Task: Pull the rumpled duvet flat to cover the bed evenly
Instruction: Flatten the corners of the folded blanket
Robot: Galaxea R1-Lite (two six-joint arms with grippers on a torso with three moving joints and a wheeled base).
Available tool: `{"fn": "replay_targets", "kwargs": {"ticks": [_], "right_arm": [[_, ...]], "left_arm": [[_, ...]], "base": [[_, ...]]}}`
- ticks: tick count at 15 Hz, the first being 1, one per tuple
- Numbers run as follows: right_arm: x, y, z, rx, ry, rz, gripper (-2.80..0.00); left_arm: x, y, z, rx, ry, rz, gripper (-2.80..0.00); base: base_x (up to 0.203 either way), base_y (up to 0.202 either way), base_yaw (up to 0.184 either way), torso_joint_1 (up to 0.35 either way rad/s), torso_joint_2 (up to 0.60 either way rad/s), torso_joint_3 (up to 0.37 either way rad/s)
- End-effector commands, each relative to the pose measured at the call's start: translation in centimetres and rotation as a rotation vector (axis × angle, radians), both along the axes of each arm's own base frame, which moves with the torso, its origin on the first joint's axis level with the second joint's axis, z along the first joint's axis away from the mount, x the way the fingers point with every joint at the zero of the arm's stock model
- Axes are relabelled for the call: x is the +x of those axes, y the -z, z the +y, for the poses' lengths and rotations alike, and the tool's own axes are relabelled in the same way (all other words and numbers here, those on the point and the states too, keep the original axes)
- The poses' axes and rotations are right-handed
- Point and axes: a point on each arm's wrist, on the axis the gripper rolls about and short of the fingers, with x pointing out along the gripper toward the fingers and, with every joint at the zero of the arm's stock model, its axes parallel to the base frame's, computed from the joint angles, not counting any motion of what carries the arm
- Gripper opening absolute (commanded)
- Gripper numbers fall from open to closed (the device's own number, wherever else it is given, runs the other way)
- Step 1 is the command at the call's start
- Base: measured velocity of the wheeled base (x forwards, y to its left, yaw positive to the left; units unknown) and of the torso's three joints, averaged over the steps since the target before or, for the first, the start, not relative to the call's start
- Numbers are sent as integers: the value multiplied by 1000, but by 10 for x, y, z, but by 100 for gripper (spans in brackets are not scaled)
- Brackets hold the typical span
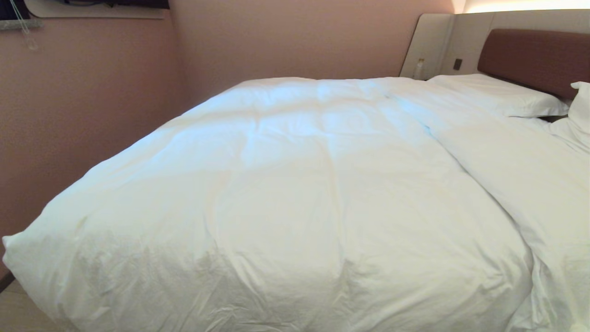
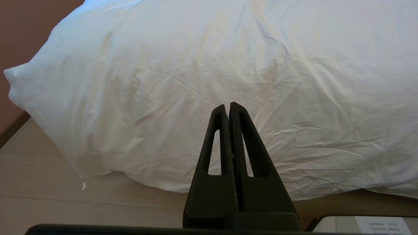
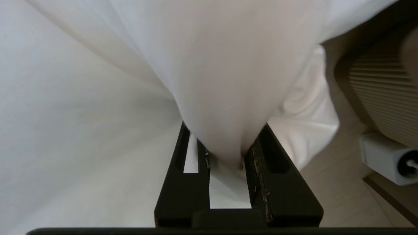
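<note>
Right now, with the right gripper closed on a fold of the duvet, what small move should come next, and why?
Probably a short, steady pull outward toward the bed's right side. The right gripper pinches a bunch of the duvet, and a fold runs along that side short of the pillows. The left gripper hangs shut near the foot.

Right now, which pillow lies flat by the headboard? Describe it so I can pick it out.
Start at the brown headboard at the far right of the bed. Just below it, beyond the duvet, lies a flat white pillow. Unlike the second pillow at the picture's right edge, which stands up, this one lies level.
</note>
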Motion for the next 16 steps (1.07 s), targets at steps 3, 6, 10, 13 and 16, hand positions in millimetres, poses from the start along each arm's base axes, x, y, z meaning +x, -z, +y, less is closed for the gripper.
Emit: {"fn": "replay_targets", "kwargs": {"ticks": [3,6,10,13,16], "right_arm": [[-10,-23,2,-48,18,-19,-280],[-12,-23,-1,-68,41,1,-280],[-13,-21,-2,-71,47,14,-280],[-19,-25,-6,-100,58,15,-280],[-25,-27,-8,-113,73,19,-280]], "left_arm": [[0,0,0,0,0,0,-280],[0,0,0,0,-1,0,-280],[0,0,0,0,0,0,-280],[0,0,0,0,-1,0,-280],[0,0,0,0,-1,0,-280]], "base": [[0,0,0,0,0,0],[0,0,0,0,0,0],[0,0,0,0,0,0],[0,0,0,0,0,0],[0,0,0,0,0,0]]}}
